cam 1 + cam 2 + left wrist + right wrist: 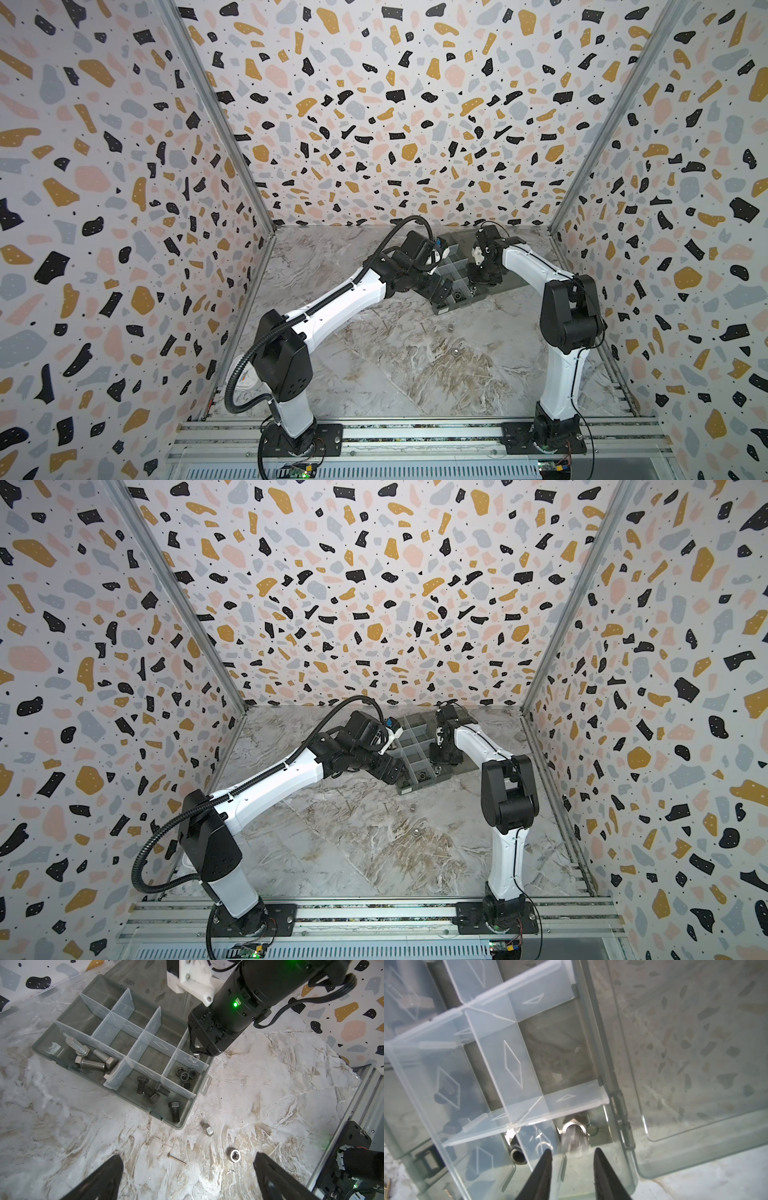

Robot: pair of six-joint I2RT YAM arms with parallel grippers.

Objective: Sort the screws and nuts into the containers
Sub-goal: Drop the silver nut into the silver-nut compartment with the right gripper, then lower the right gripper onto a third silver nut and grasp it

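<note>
On the marbled worktop (374,374), silver screws (91,1062), black screws (149,1091) and black nuts (187,1077) lie in separate compartments (153,1057) of the grey box (122,1039), like with like. Two loose nuts (235,1155) lie outside it. The right pincer (573,1152), half parted and gripping nothing, hangs over a hinge-side compartment (600,1135) holding a shiny nut (573,1127), likely its drop spot. The left pincer (188,1156) gapes empty, aimed at the loose nuts. Moulded lettering on the lid (133,980) is unreadable.
</note>
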